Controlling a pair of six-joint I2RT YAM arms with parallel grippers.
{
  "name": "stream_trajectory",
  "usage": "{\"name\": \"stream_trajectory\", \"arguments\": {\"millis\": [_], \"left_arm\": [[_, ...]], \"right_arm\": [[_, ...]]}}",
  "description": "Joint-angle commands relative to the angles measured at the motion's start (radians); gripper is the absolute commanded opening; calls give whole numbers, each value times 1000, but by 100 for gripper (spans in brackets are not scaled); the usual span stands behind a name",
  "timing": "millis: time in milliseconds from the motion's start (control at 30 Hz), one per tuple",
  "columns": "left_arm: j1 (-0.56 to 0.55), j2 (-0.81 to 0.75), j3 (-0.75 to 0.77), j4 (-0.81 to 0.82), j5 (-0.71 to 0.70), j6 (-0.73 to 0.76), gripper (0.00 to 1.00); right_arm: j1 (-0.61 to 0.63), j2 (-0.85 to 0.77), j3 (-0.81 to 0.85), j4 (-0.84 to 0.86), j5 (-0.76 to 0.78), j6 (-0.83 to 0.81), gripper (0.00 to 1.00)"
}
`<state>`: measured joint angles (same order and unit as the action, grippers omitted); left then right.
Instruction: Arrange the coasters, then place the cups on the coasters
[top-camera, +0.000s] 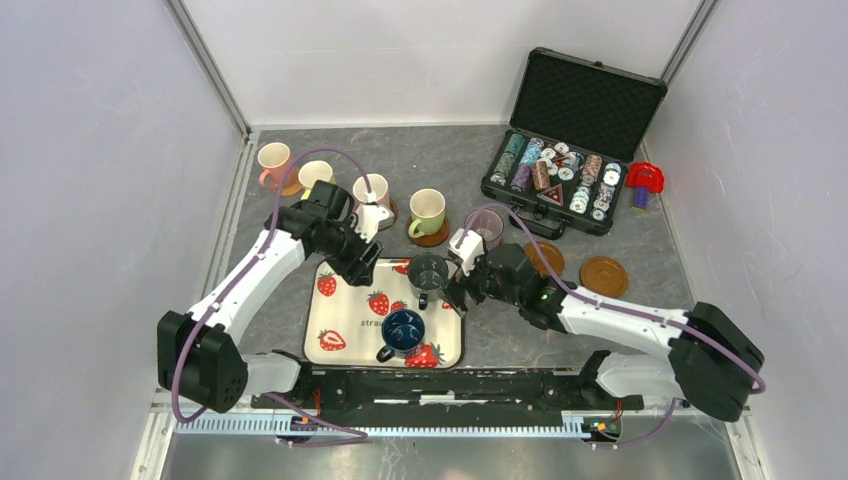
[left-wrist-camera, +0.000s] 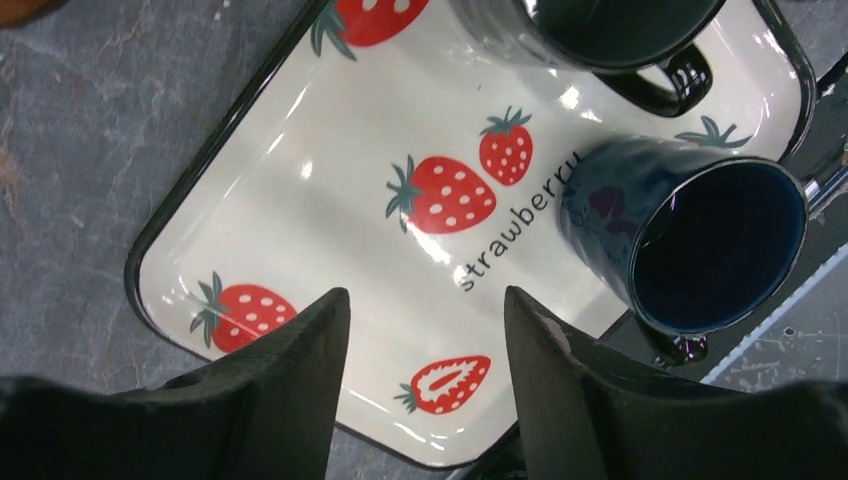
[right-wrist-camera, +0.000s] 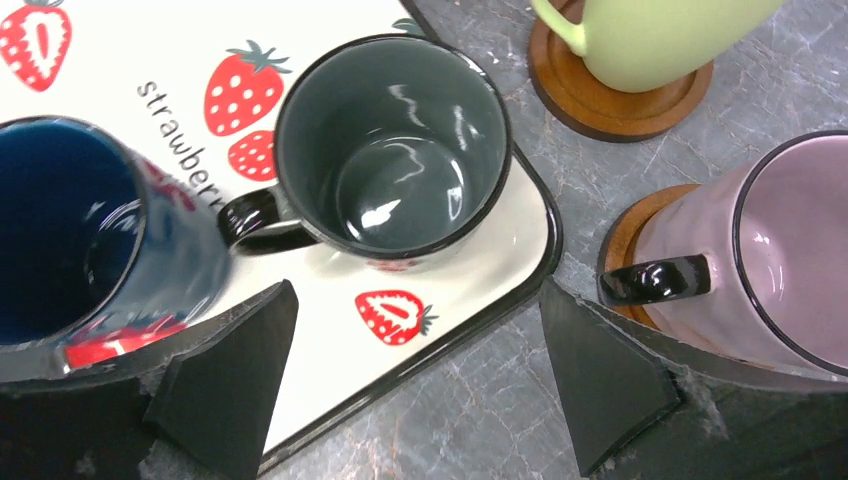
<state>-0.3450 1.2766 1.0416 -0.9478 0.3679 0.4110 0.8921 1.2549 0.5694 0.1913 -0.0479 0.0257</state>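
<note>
Although five cups stand in a row across the middle of the top view, from the pink cup (top-camera: 273, 160) at upper left to the mauve cup (top-camera: 487, 225) near the centre, two are not yet placed. The dark grey-green cup (top-camera: 428, 272) sits near the upper right corner of the strawberry tray (top-camera: 345, 305), and the dark blue cup (top-camera: 404, 330) sits lower on it. Two bare coasters (top-camera: 545, 258) (top-camera: 604, 275) lie on the bench (top-camera: 450, 160) to the right of the tray, the nearer one just below and right of the mauve cup. The coasters look arranged, so the step in hand is judged to be moving cups. The right end effector (top-camera: 458, 290) hovers just right of the grey-green cup, its fingers spread wide with nothing between them. In its wrist view the cup lies ahead of the fingers, with its handle pointing toward the blue cup. The left end effector (top-camera: 362, 262) hangs over the tray's upper left part, jaws apart and empty. The next move probably calls for the right arm to bring its fingers over the grey-green cup's wall without nudging the blue cup close by. It would then close, lift clear of the tray rim, and set the cup centred on the nearer bare coaster.
</note>
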Motion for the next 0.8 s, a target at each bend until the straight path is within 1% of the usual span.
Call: {"name": "stream_trajectory", "arguments": {"millis": [0,100,333,367,567,667,767], "left_arm": [[-67,29,-1,126,18,12,63],[-128,58,-3,172,22,-21,59],[-269,102,-61,264,32,-61,39],[-286,105,-65,279,33,-74,38],[-362,132,-65,364,35,-162,36],[-399,146,-56,403,35,-207,34],[-427,166,-51,448,33,-234,34]], "right_arm": [[2,-78,-28,-91,-79,-63,98],[-1,-77,-28,-121,-118,-50,98],[-12,-78,-34,-150,-213,-29,98],[-15,-86,-36,-158,-222,-29,98],[-43,-125,-55,-188,-249,-27,98],[-51,-126,-55,-188,-248,8,98],[-56,-114,-45,-189,-244,17,98]]}}
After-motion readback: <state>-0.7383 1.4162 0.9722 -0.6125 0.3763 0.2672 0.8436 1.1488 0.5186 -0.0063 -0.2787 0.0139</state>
